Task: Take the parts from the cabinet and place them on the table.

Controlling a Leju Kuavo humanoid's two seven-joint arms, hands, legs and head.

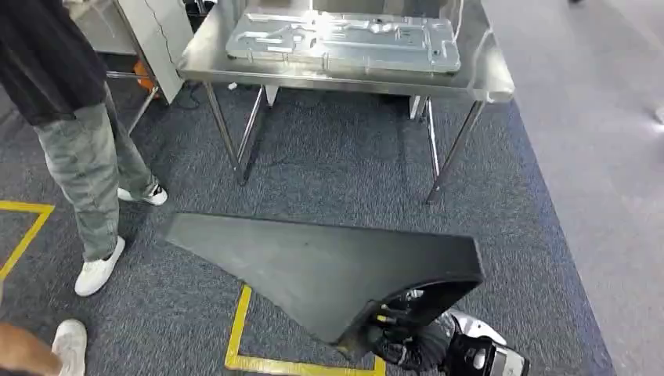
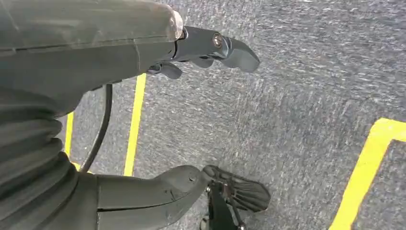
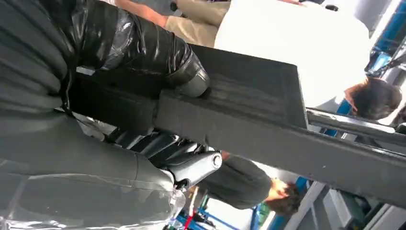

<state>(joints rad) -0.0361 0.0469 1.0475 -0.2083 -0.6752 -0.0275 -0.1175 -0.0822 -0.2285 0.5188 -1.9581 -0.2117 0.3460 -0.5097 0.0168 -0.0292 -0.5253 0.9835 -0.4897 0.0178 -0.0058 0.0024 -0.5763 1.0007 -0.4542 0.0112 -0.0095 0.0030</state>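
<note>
I'm carrying the black panel (image 1: 329, 266) in my right robot hand (image 3: 158, 124), left robot hand (image 2: 158, 120) hanging spread, empty; next, reaching the far tabletop (image 1: 478, 74).

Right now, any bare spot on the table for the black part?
Little: the metal panel covers most of the table. Bare strips lie along the table's front edge and right end. The right hand holds the black part.

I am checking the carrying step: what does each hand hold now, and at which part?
The right hand grips the black flat part at its thick edge near one corner, thumb on one face, fingers on the other. The left hand holds nothing.
</note>
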